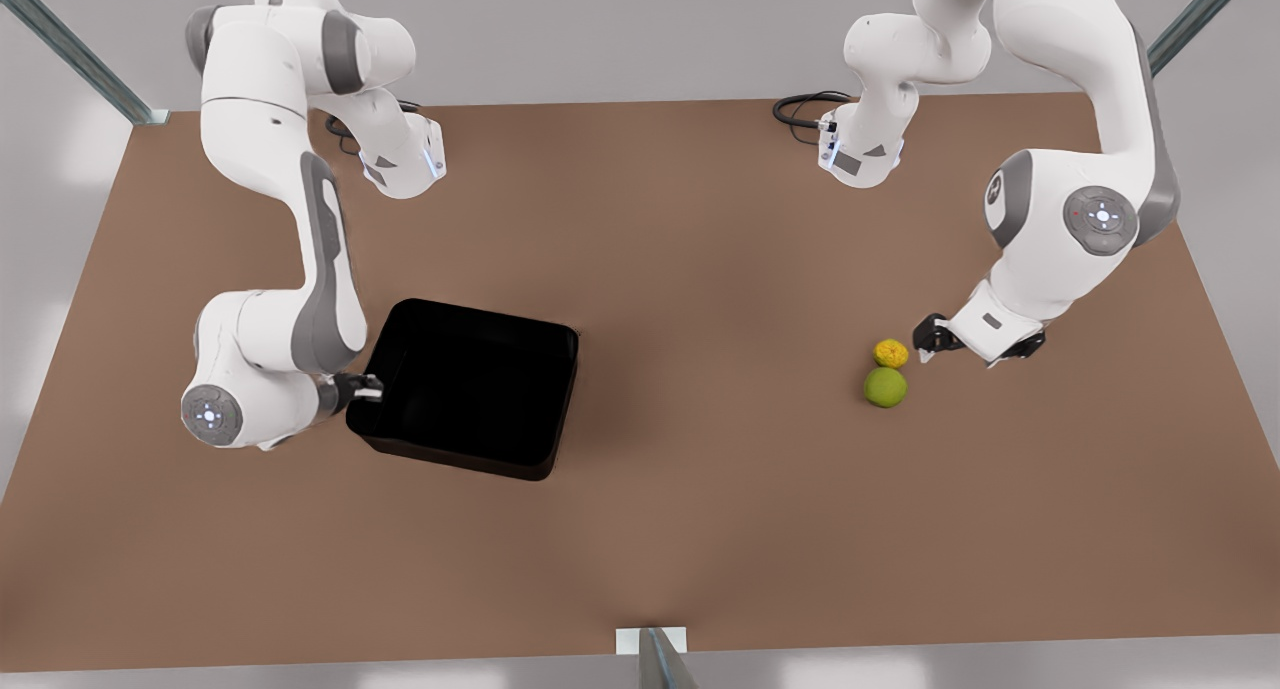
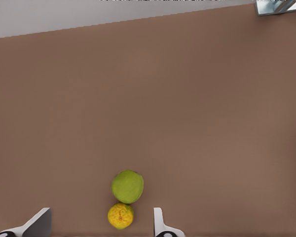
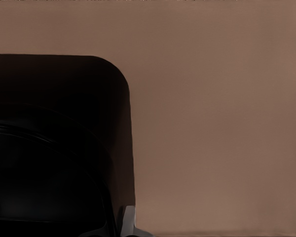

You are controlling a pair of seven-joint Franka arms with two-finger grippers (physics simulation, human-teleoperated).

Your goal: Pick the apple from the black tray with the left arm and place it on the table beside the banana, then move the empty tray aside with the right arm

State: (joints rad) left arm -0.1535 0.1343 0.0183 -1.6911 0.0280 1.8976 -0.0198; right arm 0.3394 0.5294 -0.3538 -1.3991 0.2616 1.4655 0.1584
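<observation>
The left gripper (image 1: 925, 341) hovers with fingers (image 2: 39, 223) spread wide and empty, just beside the bumpy yellow-orange fruit (image 1: 890, 353). Touching that fruit sits the apple (image 1: 886, 387), round, smooth and yellow-green, on the bare brown table (image 1: 700, 269). Well apart, at the front view's left, the right gripper (image 1: 366, 389) is clamped on the wall of the matte black tray (image 1: 470, 384), low-walled with rounded corners.

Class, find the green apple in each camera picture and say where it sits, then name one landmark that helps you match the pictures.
Front view: the apple lies on the table at the front view's right, touching the bumpy yellow-orange fruit.
Left wrist view: the apple sits just ahead of the open left gripper.
Right wrist view: not in it.
Shared landmark: the bumpy fruit touching the apple.
</observation>
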